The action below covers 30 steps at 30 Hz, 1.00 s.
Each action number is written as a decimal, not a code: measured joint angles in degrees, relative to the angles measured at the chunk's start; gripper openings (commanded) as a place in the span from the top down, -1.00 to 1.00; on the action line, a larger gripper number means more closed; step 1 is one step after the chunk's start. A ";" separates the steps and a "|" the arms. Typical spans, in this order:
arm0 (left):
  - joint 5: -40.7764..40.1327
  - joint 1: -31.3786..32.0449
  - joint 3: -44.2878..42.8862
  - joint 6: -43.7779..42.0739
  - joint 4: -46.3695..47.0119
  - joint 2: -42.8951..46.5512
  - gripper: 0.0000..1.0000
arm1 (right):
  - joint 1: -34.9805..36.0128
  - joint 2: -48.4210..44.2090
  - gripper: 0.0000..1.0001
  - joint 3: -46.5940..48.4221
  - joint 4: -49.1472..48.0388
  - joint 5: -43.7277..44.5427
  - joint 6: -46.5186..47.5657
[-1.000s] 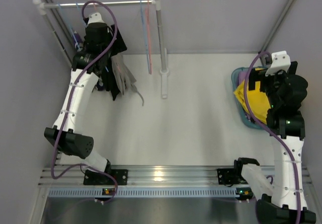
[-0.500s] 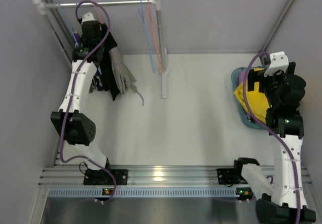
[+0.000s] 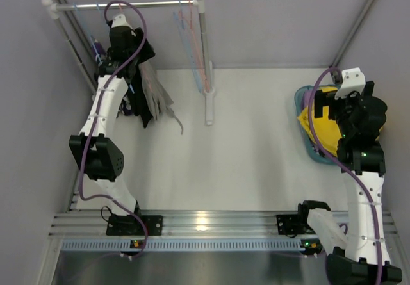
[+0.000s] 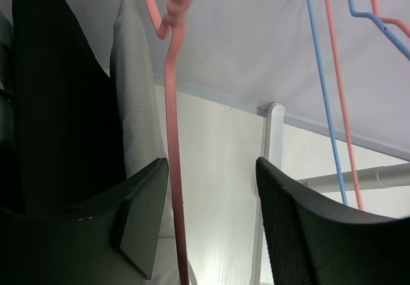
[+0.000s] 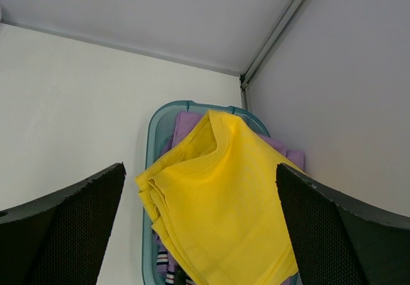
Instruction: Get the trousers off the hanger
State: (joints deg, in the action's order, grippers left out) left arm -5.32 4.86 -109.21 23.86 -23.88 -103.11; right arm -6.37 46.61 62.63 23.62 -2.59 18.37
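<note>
Black trousers [image 3: 144, 105] and grey-beige trousers [image 3: 157, 89] hang at the left end of the rail [image 3: 154, 4]. My left gripper [image 3: 134, 49] is up among them. In the left wrist view a pink hanger wire [image 4: 173, 138] runs between the jaws of the left gripper [image 4: 211, 170], close to the left finger [image 4: 144, 214]; the jaws stand apart, open. The grey-beige trousers [image 4: 134, 105] and black trousers [image 4: 57, 105] hang just left of it. My right gripper [image 5: 200, 170] hovers open over yellow trousers [image 5: 224, 214], which lie on lilac ones [image 5: 186, 122] and patterned ones [image 5: 163, 262].
A teal basket [image 5: 150, 138] holds the removed trousers at the right wall [image 3: 301, 115]. Empty blue and red hangers [image 3: 192, 41] dangle near the rail's right post [image 3: 208, 93]. The blue hanger [image 4: 323, 105] and red hanger [image 4: 339, 105] also show in the left wrist view.
My left arm has drawn in and sunk a little, and its jaws have narrowed. The empty hangers have swung to the right. The right arm is still.
</note>
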 measured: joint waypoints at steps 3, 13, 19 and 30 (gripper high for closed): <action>-0.02 0.00 -0.31 0.09 0.33 -1.55 -0.16 | 0.00 0.00 -0.99 0.00 0.02 0.11 0.02; 0.44 0.00 -1.18 1.57 0.28 -3.50 0.43 | 0.00 -0.02 -0.99 0.00 0.04 0.20 0.07; 0.46 0.00 -1.60 1.46 -0.90 -3.45 0.47 | 0.00 -0.02 -0.99 0.00 0.02 0.24 0.04; 1.55 0.00 -4.46 0.02 -4.42 -1.51 -0.52 | 0.00 -0.02 -0.99 0.00 0.02 0.15 -0.04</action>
State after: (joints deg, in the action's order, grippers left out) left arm -3.77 4.86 -113.67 23.88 -28.29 -104.62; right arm -6.37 46.59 62.63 23.64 -2.44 18.33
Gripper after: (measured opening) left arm 0.753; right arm 0.993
